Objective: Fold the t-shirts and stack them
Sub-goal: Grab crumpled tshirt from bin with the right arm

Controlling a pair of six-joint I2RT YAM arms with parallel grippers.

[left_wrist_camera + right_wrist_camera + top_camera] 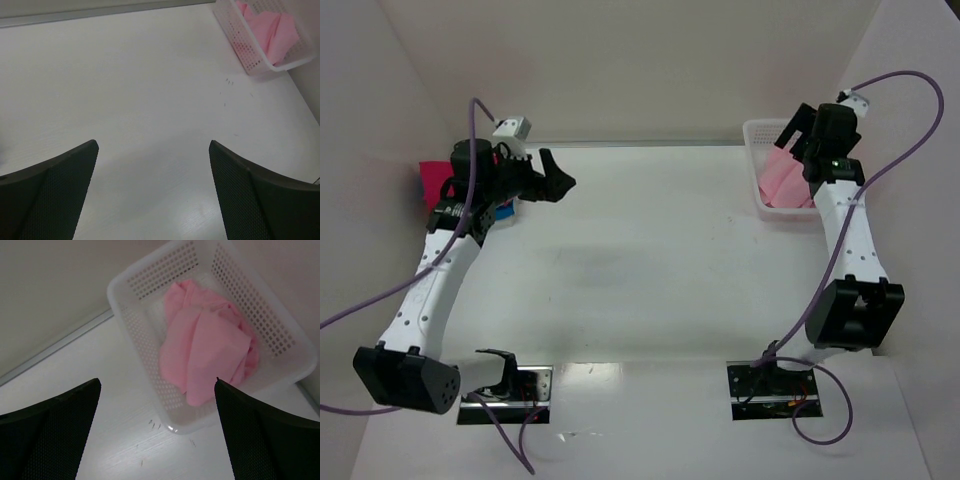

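Note:
A crumpled light pink t-shirt (210, 350) lies in the white mesh basket (132, 285) at the table's far right; it also shows in the top view (782, 180) and the left wrist view (274, 31). My right gripper (156, 382) hovers open above the basket, nothing between its fingers. At the far left, a magenta folded t-shirt (428, 186) and a blue one (505, 212) peek out behind the left arm. My left gripper (558, 175) is open and empty over bare table (150, 90), pointing toward the basket (250, 62).
White walls enclose the table at the back and both sides. The basket (757, 130) sits against the right wall. Purple cables loop from both arms. Both arm bases are bolted at the near edge.

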